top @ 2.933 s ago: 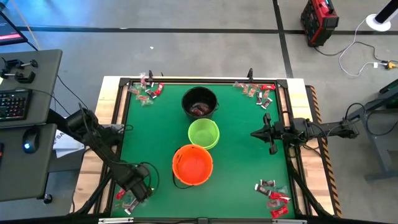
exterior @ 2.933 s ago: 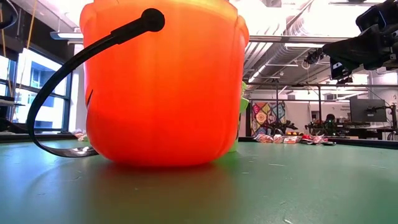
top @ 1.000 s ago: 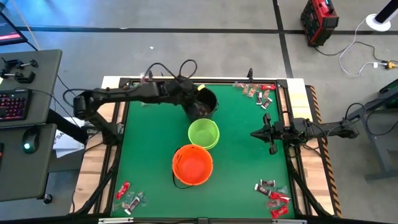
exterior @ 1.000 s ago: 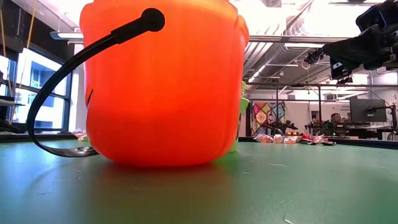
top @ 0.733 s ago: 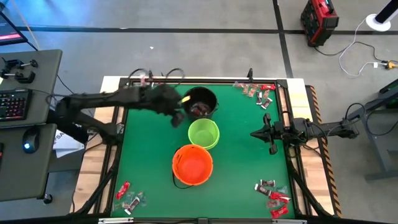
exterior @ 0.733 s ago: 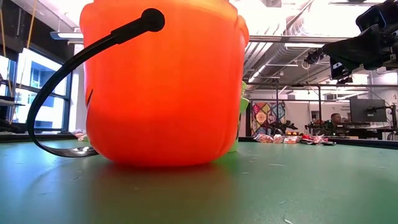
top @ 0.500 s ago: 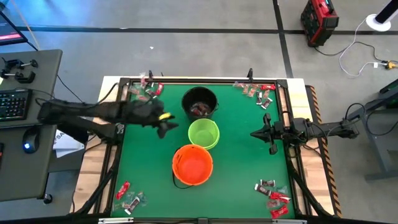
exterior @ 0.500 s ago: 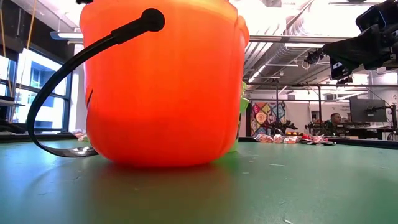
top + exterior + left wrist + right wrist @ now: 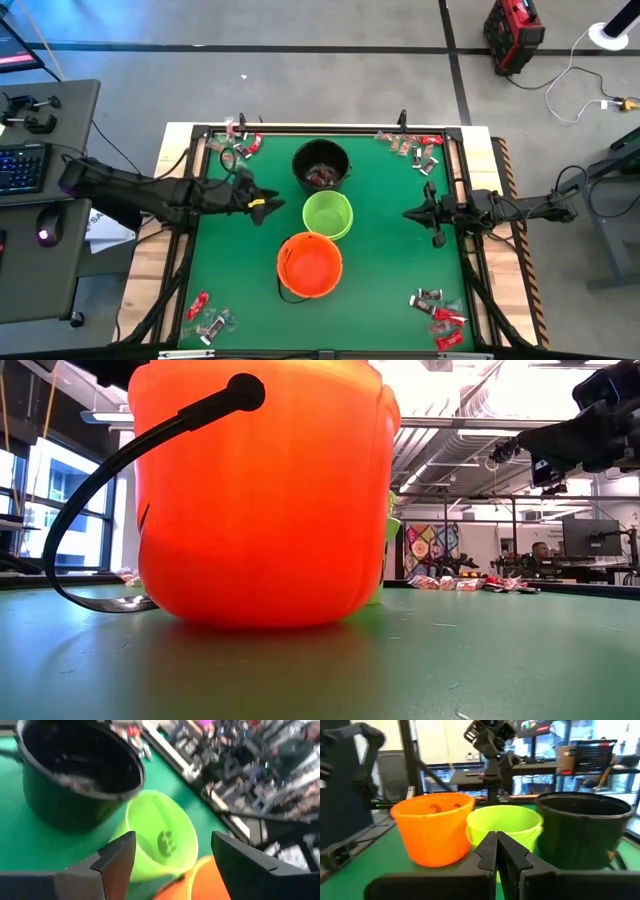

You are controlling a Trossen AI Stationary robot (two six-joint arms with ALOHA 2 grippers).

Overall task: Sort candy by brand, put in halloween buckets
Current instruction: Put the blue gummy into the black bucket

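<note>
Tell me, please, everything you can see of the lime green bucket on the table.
The lime green bucket is a small round pail that looks like plastic, standing upright and open-topped on the green table, in the middle of a row between the black bucket and the orange bucket. From above its rim seems to meet the orange one's. The left wrist view shows a dark face mark on its inner wall; no candy is visible inside.

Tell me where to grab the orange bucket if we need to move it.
Best bet is the orange bucket by its rim, coming straight down on the side away from the green bucket, which sits close against it. Its thin black handle hangs down to the table, so it looks harder to pinch.
</note>
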